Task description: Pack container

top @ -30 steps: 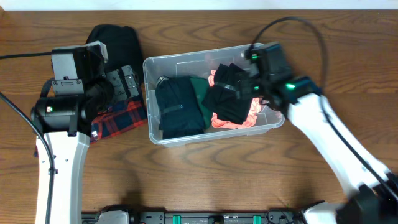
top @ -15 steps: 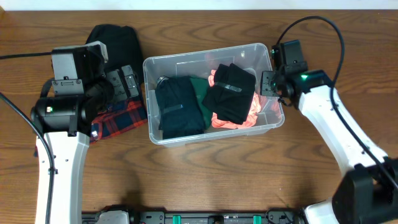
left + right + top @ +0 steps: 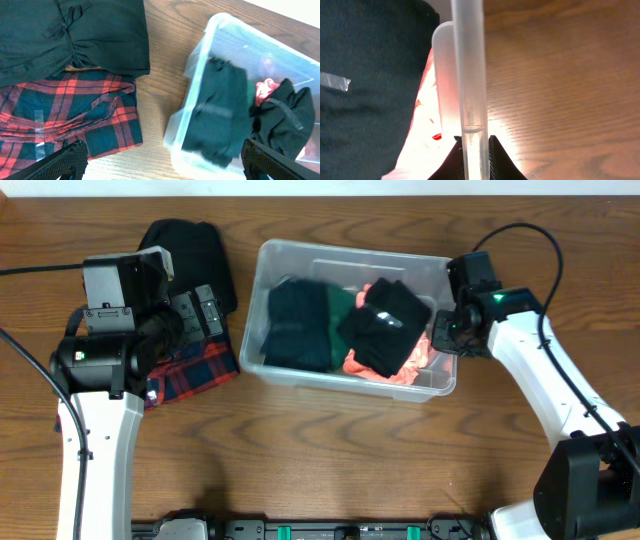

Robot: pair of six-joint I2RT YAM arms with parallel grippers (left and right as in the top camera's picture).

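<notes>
Surface: brown wood-grain table (image 3: 330, 460).
Task item: the container (image 3: 300, 376), a large rectangular clear plastic storage bin with rounded corners and a thick rim.
Container position: mid-table, nearer the far edge than the near one. It lies askew to the table's edges, with its right end swung toward the near edge.
Contents, left end: folded dark navy garment (image 3: 295, 328), lying along the left short wall.
Contents, middle: green garment (image 3: 341, 302), showing as a strip between the navy piece and the next one.
Contents, right end: crumpled black garment with a strip of clear tape (image 3: 385, 330). It lies on top of a coral-orange garment (image 3: 400, 368), which shows at its near and right sides.
Right gripper (image 3: 475, 154): at the container's right short wall. The wrist view shows its fingers pressed onto the thick rim from both sides, pinching it.
Left gripper (image 3: 162, 150): fingers spread wide with nothing between them. It hangs above the left part of the table, over the clothes lying outside the container.
Outside, left of container: red-and-navy plaid garment (image 3: 195, 365), flat on the table just beside the container's near left corner, with a strip of bare wood between them.
Outside, far left: black gathered garment (image 3: 185, 245), overlapping the plaid's far edge.
Note: the container looks blurred in the left wrist view.
</notes>
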